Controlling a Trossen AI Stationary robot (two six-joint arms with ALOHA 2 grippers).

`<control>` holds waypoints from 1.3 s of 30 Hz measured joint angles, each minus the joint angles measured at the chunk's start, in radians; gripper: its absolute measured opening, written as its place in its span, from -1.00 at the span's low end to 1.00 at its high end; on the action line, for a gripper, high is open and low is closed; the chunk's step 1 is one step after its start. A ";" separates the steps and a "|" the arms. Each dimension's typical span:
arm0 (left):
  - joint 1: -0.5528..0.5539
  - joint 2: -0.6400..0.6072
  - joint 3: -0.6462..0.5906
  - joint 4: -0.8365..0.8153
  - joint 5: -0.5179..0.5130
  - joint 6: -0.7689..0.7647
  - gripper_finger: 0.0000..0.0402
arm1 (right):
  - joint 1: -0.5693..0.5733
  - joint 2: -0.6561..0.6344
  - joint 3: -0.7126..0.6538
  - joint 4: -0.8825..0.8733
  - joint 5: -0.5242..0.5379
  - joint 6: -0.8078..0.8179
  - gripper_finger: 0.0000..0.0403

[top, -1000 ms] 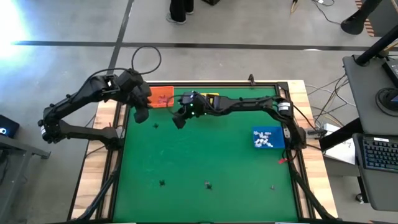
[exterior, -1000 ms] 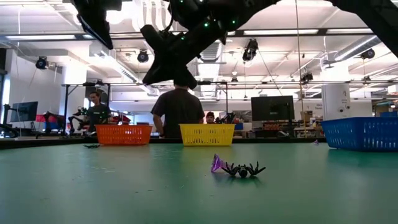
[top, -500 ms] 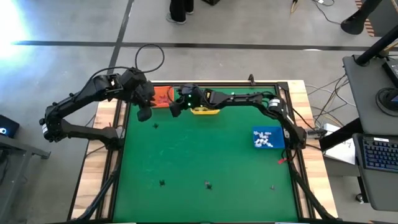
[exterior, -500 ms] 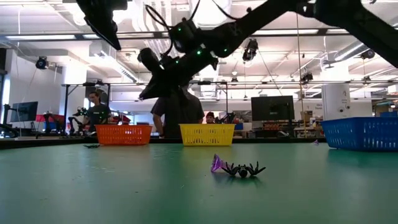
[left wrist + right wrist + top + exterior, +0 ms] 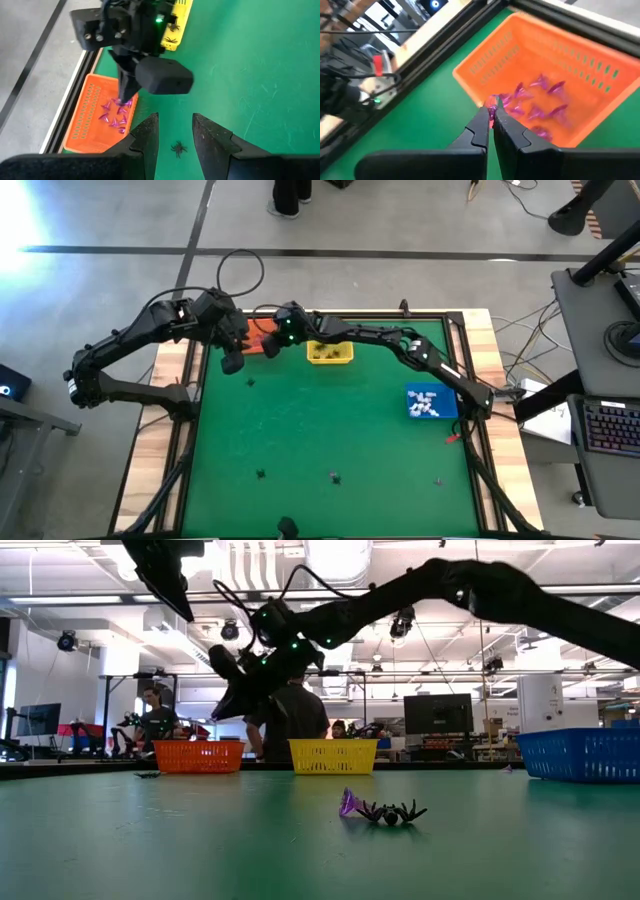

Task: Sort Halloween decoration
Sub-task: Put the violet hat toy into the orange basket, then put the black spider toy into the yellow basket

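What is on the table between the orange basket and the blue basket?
The yellow basket sits between the orange basket and the blue basket, with bare green table around it. The high view shows this.

Right gripper (image 5: pixel 491 116) fingers pinched on a purple trinket (image 5: pixel 493 103), at orange basket (image 5: pixel 580 65) rim, purple trinkets inside

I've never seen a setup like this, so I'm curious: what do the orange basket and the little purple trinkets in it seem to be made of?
The orange basket looks like moulded plastic: an even bright colour, with rows of slots cut through its walls. The purple trinkets look like shiny plastic or foil, judging by their glossy, metallic glints; which of the two is unclear. The right gripper pinches one of them over the basket.
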 joint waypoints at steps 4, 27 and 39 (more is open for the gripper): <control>0.000 0.000 0.000 -0.002 0.000 0.003 -0.50 | -0.012 0.037 0.094 -0.062 0.002 -0.047 -0.96; 0.000 0.004 -0.001 -0.011 0.000 0.042 -0.50 | -0.029 -0.027 0.094 -0.220 0.079 -0.165 -0.38; 0.000 0.089 -0.002 -0.043 -0.001 0.075 -0.50 | -0.015 -0.367 0.094 -0.659 0.251 -0.431 -0.37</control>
